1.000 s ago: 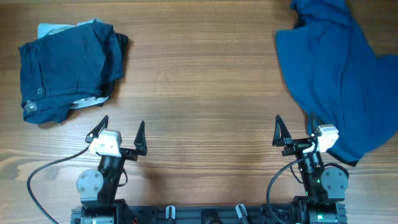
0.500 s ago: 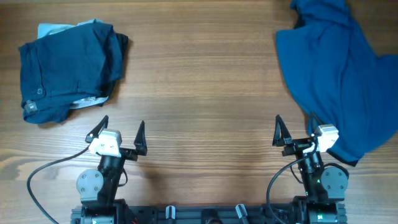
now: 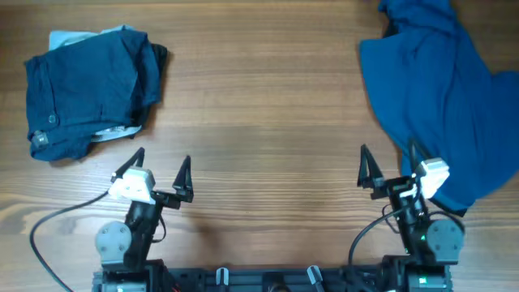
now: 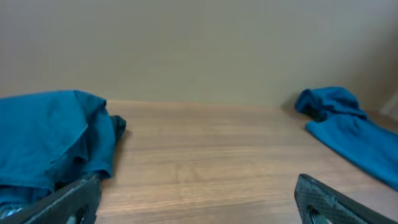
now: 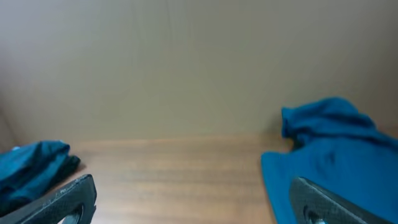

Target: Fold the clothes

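The wooden table (image 3: 259,105) carries a bundled dark-blue garment (image 3: 85,89) at 10 o'clock, the left gripper (image 3: 160,158) at 7 o'clock and the right gripper (image 3: 388,154) at 5 o'clock, both with fingers apart and empty, and a loosely spread blue shirt (image 3: 438,97) at 2 o'clock.

Both arms scoot a tiny bit, that's it

The right arm's black two-finger gripper (image 3: 388,151) now sits slightly further right than a second ago, its white wrist block (image 3: 432,175) edging further over the rumpled blue cloth shirt (image 3: 454,97). The left arm's black two-finger gripper (image 3: 162,156) leans a touch left.
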`<state>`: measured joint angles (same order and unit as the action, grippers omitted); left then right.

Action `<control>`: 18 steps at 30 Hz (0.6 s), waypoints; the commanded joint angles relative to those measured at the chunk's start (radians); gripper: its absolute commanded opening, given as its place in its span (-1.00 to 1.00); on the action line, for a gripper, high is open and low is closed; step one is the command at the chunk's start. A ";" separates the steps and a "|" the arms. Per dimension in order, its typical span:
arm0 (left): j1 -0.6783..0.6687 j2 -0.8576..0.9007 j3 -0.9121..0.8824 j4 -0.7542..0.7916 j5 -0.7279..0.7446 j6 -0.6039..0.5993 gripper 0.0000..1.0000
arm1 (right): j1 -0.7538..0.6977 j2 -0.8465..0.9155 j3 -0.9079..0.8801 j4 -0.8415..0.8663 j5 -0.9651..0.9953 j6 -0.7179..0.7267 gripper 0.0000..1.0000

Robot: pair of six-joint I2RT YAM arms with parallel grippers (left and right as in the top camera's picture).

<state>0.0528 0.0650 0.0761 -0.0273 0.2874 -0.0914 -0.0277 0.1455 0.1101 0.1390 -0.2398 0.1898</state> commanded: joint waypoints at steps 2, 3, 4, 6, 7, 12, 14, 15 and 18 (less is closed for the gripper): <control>0.003 0.208 0.217 -0.064 0.046 -0.084 1.00 | 0.005 0.229 0.209 0.010 -0.087 -0.004 0.99; 0.003 0.275 0.260 -0.076 0.084 -0.086 0.99 | 0.005 0.274 0.243 0.010 -0.105 -0.004 0.99; 0.003 0.364 0.312 -0.083 0.135 -0.086 0.99 | 0.005 0.358 0.312 0.010 -0.144 -0.004 0.99; 0.003 0.512 0.399 -0.083 0.213 -0.106 1.00 | 0.005 0.480 0.407 0.005 -0.205 -0.004 0.99; 0.002 0.594 0.455 -0.088 0.261 -0.137 1.00 | 0.005 0.549 0.461 -0.014 -0.239 -0.004 0.99; -0.113 0.984 0.723 -0.222 0.305 -0.148 1.00 | 0.005 0.863 0.713 -0.216 -0.320 -0.007 0.99; -0.146 1.075 0.750 -0.219 0.305 -0.148 1.00 | 0.005 0.960 0.775 -0.267 -0.330 -0.005 0.99; -0.164 1.124 0.750 -0.212 0.303 -0.148 0.99 | 0.005 1.006 0.784 -0.266 -0.360 -0.002 1.00; -0.172 1.222 0.750 -0.212 0.302 -0.148 1.00 | 0.005 1.120 0.785 -0.238 -0.427 0.102 0.99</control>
<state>-0.1127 1.2263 0.8101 -0.2405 0.5720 -0.2272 -0.0269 1.1900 0.8742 -0.1165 -0.5892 0.1917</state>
